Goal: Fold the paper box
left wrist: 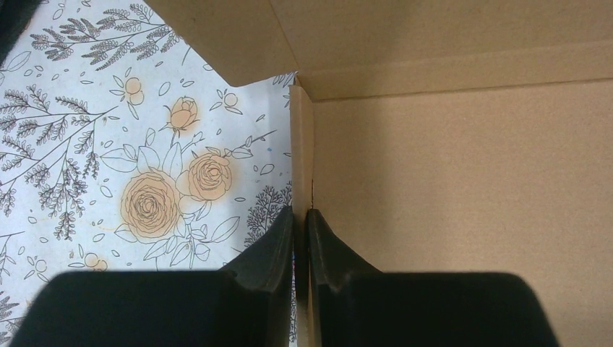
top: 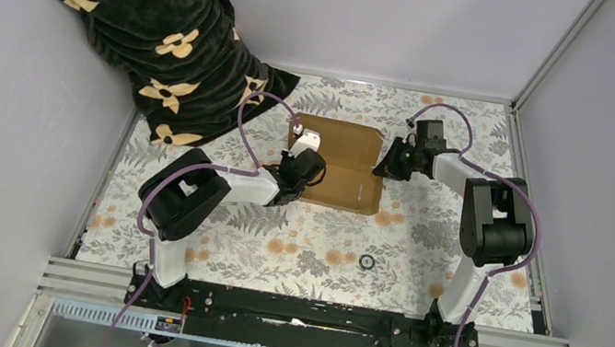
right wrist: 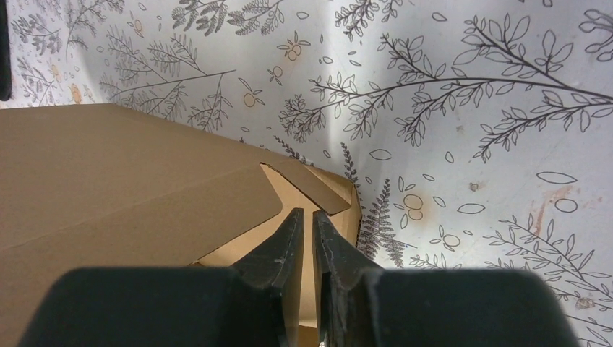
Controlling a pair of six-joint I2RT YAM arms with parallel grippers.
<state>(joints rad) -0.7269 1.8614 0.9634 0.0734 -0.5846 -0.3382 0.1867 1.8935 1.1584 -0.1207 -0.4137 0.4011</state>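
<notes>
Two black two-finger grippers meet the paper box (top: 346, 156), a plain brown corrugated cardboard piece with crease lines and notched tabs, one at each end of it. The box lies partly folded near the middle of the white, flower-printed table cover (top: 321, 241), its panels raised rather than flat.

The left gripper (top: 308, 172) sits at the box's left end. In the left wrist view its fingers (left wrist: 278, 242) are pressed together on a thin upright cardboard flap that stands edge-on between them, with the broad brown panel of the box (left wrist: 470, 181) spreading to the right of the gripper (left wrist: 301, 215) and bare table cover to the left.

The right gripper (top: 383, 164) touches the box's right end. In the right wrist view its jaws stand almost together, a narrow strip of cardboard showing in the slit of that gripper (right wrist: 307, 215); it is at the box's edge, holding nothing, and the sloping brown panel (right wrist: 108, 173) runs off to the left of the fingers (right wrist: 332, 249).

A small black ring (top: 367, 261) lies on the cover nearer the arm bases, well apart from the box. A black cloth with tan flower shapes (top: 153, 9) hangs over the far left corner.
</notes>
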